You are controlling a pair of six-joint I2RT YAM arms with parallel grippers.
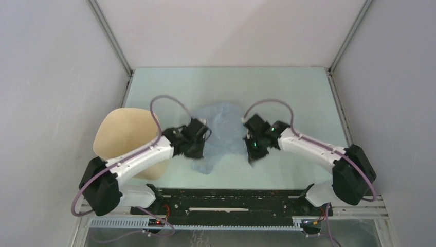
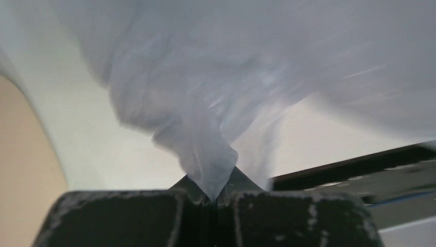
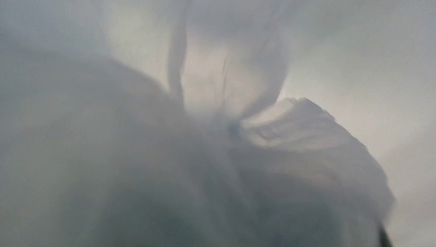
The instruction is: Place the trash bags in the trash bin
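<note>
My left gripper (image 2: 213, 199) is pinched shut on the thin, glossy, wrinkled bag (image 1: 222, 128), which spreads across to my closed right gripper (image 1: 255, 150). That gripper's fingers are hidden behind haze. The smooth tan bin (image 1: 123, 133) stands to the left.

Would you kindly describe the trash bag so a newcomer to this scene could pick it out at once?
On the pale green table, look centre, between the left gripper and right gripper. The trash bag hangs there: thin, wrinkled, translucent blue-grey film, unlike the solid beige trash bin to its left.
</note>
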